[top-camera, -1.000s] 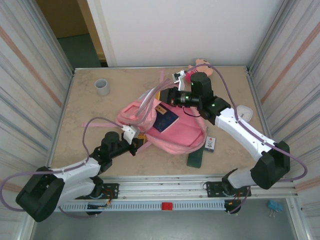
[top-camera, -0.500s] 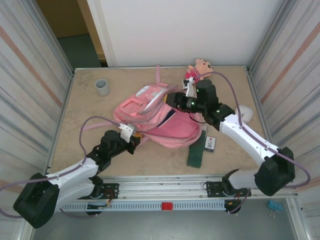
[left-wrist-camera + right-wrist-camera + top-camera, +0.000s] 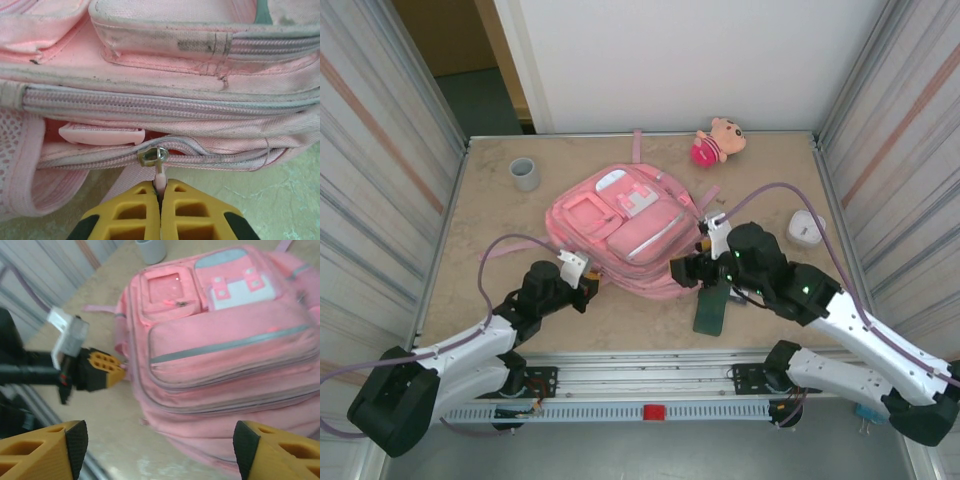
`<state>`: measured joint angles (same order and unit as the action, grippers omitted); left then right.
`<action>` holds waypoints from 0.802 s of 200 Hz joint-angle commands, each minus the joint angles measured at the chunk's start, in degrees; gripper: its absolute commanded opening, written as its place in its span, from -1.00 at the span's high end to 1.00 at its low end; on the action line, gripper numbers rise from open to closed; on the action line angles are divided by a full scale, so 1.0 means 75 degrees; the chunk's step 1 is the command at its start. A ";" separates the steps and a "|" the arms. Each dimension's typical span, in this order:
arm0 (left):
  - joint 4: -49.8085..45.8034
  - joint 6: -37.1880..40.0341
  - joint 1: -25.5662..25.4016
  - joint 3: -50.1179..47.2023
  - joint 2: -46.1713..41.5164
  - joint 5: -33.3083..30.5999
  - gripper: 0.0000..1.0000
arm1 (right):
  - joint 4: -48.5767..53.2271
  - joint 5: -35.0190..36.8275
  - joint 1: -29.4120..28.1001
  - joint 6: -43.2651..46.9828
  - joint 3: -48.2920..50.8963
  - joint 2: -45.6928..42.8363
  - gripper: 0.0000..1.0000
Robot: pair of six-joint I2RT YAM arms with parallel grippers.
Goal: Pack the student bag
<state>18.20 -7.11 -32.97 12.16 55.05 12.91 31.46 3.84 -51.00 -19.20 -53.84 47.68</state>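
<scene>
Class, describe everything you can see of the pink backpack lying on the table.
The student bag is a soft pink fabric backpack lying flat, front up, on the table. It has front pockets, grey-white zipper lines, pink straps and scuffed seams. The left gripper, shut, pinches its side zipper pull, with that zipper slightly open.

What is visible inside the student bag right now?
Through the short unzipped gap by the zipper pull, a sliver of red shows. The fabric of the student bag covers everything else inside.
</scene>
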 commanded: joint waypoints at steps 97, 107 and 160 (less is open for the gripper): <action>0.0434 0.0128 0.0001 0.0359 -0.0104 0.0513 1.00 | -0.3450 0.1690 -0.1463 0.6956 0.1770 0.2550 -0.76; 0.0497 0.0104 0.0002 0.0352 -0.0066 0.0592 1.00 | -0.3694 0.1707 -0.1332 0.7026 0.1800 0.2775 -0.75; 0.0679 0.0056 0.0002 0.0303 -0.0141 0.0668 1.00 | -0.4628 0.1714 -0.0947 0.7539 0.2269 0.3570 -0.58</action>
<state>18.22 -6.76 -32.95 12.27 55.07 15.29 1.26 15.25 -59.07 33.61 -38.11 72.86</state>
